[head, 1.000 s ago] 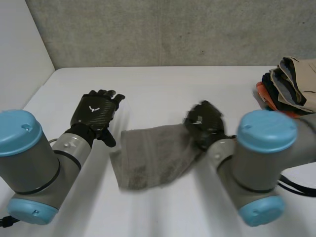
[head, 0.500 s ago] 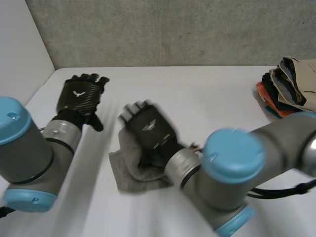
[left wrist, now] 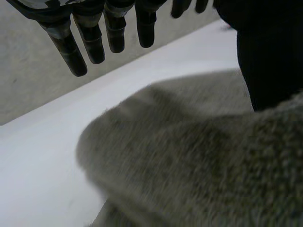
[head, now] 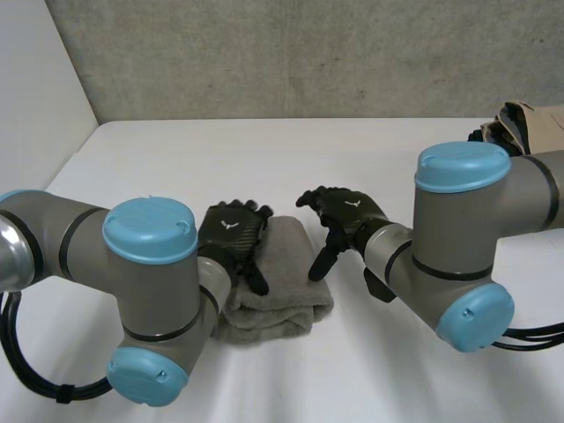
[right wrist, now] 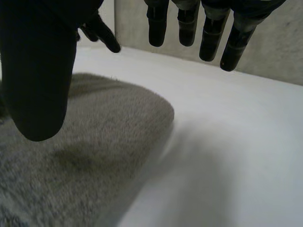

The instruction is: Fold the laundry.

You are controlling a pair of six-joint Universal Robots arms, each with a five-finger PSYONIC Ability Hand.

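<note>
You'll find the pile of clothes [head: 534, 122] at the far right edge of the table [head: 167, 167] mostly hidden behind the right arm [head: 493, 220]. The folded grey towel [head: 286, 291] lies at the table's front middle. The left robot hand [head: 231, 240] is over its left part, released with fingers straight; you cannot tell whether the palm touches. The right robot hand [head: 351, 213] hangs just beside the towel's right edge, also released, thumb pointing down. You have bare table beyond the towel.
</note>
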